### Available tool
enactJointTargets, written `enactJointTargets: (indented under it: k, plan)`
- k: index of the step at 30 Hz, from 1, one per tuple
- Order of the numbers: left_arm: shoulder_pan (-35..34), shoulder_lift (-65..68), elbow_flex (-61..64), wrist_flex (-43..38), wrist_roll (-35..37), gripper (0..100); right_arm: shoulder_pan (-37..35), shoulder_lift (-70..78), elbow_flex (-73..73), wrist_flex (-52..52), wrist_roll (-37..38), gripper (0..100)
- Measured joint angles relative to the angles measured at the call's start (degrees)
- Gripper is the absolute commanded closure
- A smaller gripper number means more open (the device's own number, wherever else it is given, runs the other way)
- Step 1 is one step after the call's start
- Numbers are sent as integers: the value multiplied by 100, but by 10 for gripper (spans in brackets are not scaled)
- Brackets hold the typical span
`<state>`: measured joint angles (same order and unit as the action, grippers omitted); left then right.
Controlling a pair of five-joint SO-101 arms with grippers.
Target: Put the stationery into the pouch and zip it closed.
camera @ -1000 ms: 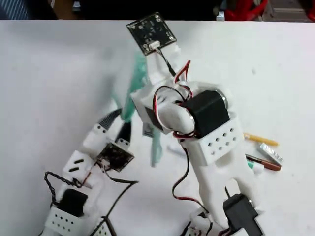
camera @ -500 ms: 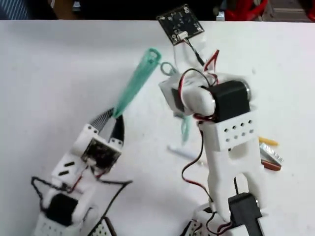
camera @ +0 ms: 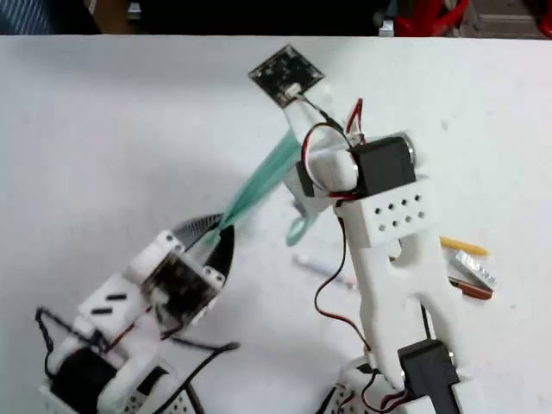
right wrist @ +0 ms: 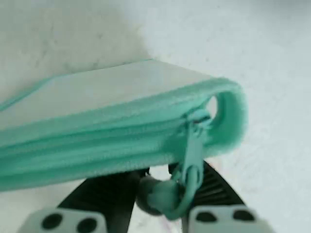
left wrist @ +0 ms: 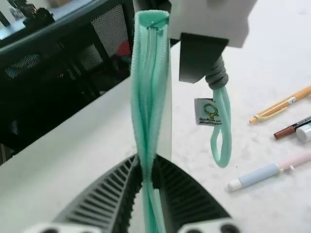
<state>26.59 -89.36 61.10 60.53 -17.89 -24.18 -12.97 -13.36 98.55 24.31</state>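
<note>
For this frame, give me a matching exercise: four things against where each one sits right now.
1. mint-green fabric pouch
2. mint-green zipper pull
3. orange plastic pen
4. pale blue and pink pen

A. on the white table, between the arms
B. in the right gripper's jaws
C. on the table, outside the right arm
D. lifted, one end in the left gripper's jaws

Pairs: 1-D; 2-B; 3-C; 4-A.

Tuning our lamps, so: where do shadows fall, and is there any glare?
High view: soft shadow on the table left of the pouch, no glare. Left wrist view: pens evenly lit, dark room behind. Right wrist view: table dimmer beyond the pouch.
</note>
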Motion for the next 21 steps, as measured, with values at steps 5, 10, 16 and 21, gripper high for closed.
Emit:
enactJointTargets:
  k: [5,10,16,21]
  plan:
    - [-79,1477,-791,-9,352,976,26,0,0,-35,0,925]
    - [-589,1943,-1090,-9,536,935,193,-9,0,-484,0,925]
    - [-1187,2048,-712,-193,703,800,149,237,18,-800,0,925]
    - [-1266,2092,53,-1037,941,797,-53,633,26,-844,0,925]
